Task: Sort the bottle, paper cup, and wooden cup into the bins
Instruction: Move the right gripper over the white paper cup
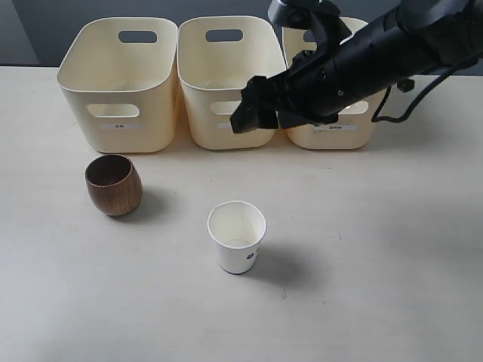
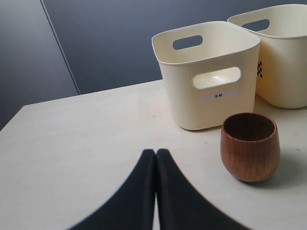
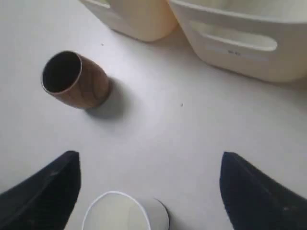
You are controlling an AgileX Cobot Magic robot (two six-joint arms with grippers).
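The white paper cup [image 1: 237, 236] stands upright at the table's middle front, its rim low in the right wrist view [image 3: 125, 213]. The brown wooden cup [image 1: 114, 185] [image 2: 249, 146] [image 3: 75, 80] stands upright to its left, in front of the left bin [image 1: 119, 83] [image 2: 209, 74]. The middle bin [image 1: 225, 79] and right bin [image 1: 332, 134] stand beside it. My right gripper [image 1: 251, 111] [image 3: 150, 160] hangs open in front of the middle bin, above and behind the paper cup, nothing between its fingers. My left gripper [image 2: 156, 152] is shut and empty, short of the wooden cup. The bottle is out of view.
The black right arm [image 1: 362, 60] reaches in from the upper right and covers much of the right bin. A dark wall [image 2: 110, 38] stands behind the table's far edge.
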